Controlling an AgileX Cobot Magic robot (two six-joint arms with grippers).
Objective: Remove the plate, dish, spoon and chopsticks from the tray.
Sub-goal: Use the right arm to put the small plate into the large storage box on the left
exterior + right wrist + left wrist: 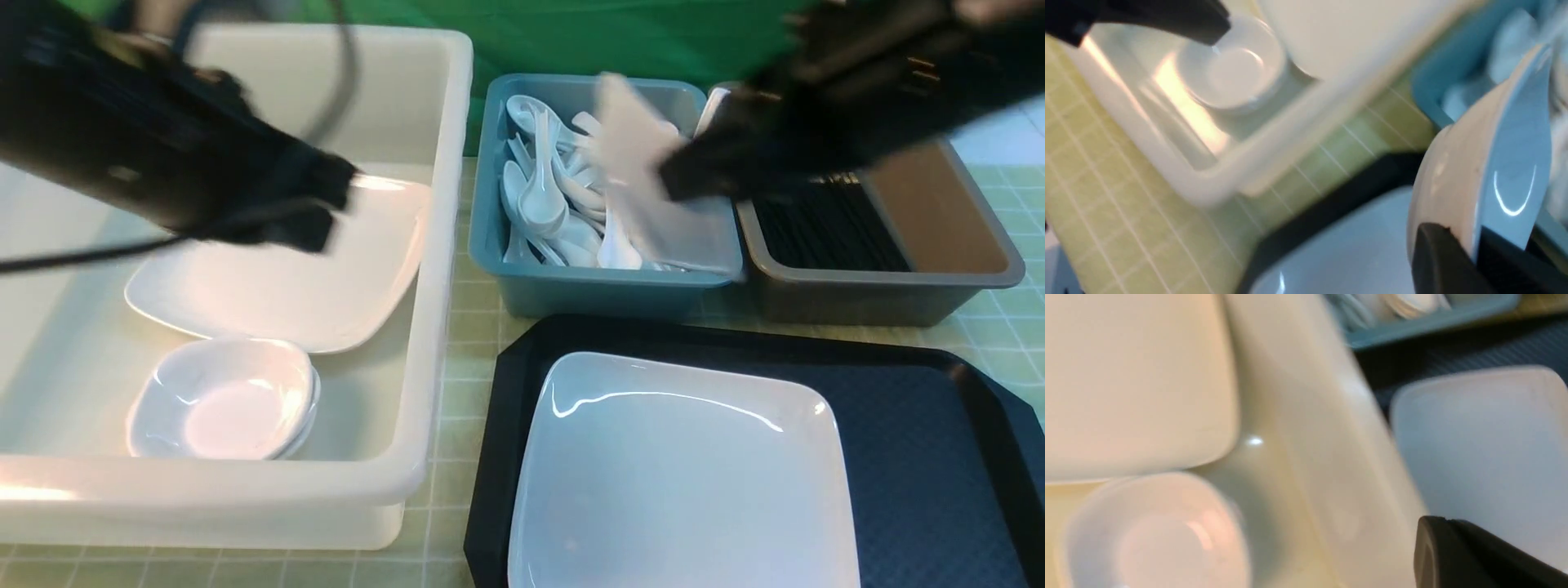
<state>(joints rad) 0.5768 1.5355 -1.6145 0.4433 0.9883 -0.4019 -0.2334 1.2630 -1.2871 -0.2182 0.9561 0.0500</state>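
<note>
A green-checked table (465, 327) carries the black tray (939, 457) at lower right of the front view, and the plate (686, 482) lies flat on it. The right jaws are closed on the rim of the dish (645, 163), which hangs tilted on edge at upper centre above the teal tub (588, 286). The white tub (445, 245) with the stacked small dishes (224, 400) lies to frame left of it, so the carry is judged to run leftward. The left jaws, over that white tub, are closed with nothing seen in them.
</note>
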